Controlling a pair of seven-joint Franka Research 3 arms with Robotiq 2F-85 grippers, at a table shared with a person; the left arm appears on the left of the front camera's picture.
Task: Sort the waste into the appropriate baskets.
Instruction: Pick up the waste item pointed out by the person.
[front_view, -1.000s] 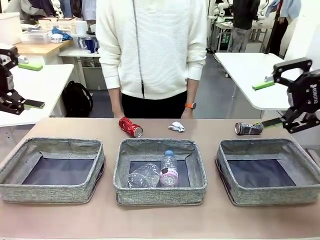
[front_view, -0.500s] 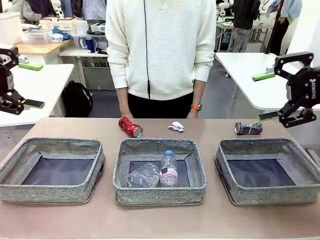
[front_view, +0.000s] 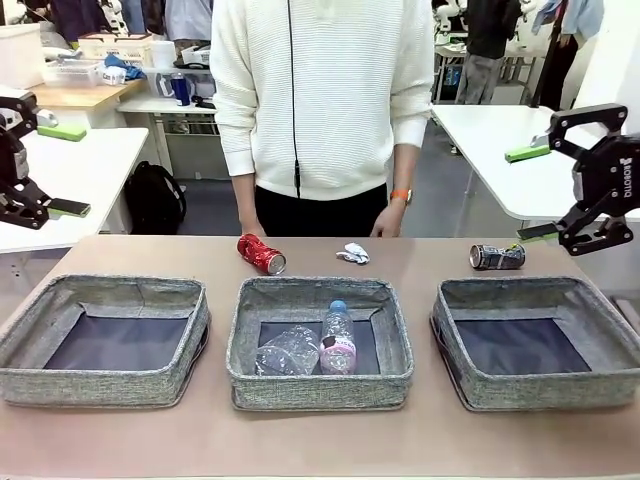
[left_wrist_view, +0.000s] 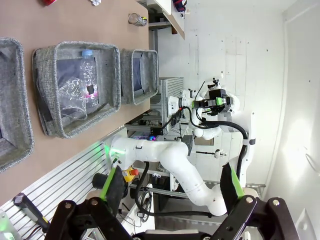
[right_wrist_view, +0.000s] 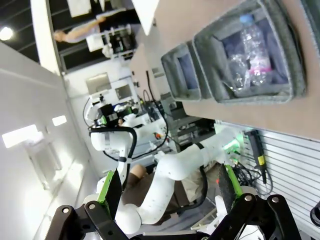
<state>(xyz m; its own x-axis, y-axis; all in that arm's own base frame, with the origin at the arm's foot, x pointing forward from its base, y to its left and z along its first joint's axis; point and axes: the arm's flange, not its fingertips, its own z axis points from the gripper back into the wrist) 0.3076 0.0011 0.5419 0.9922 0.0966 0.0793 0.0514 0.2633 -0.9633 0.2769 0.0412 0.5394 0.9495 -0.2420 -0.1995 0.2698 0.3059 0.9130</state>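
While both arms hold off at the two sides of the table (front_view: 320, 440), the left gripper (front_view: 65, 170) hangs raised at the left edge, well apart from the baskets, its jaws spread wide with nothing between the green pads; the right gripper (front_view: 532, 192) hangs raised at the right edge, up and to the right of the dark blue can (front_view: 497, 257) in the front view and not touching it, jaws likewise spread wide and empty. Three grey baskets stand in a row across the near half of the table; the left basket (front_view: 100, 385) and the right basket (front_view: 540, 392) show their dark grey bottoms; the middle basket (front_view: 320, 385) holds the clear bottle with pink label and blue cap (front_view: 338, 340), lying with its cap toward the far side, and just beside it on its left the crumpled clear label-less bottle (front_view: 287, 352). Beyond the baskets, the red can (front_view: 261, 254) lies on its side near the middle basket's far left corner; the small white paper wad (front_view: 352, 254) sits behind that basket's far wall, toward the right; the dark blue can lies on its side behind the right basket's far left corner. A person (front_view: 320, 100) in a white sweater stands at the far edge, one hand (front_view: 385, 222) hanging near the paper wad but apart from it, an orange band (front_view: 401, 196) on that wrist.
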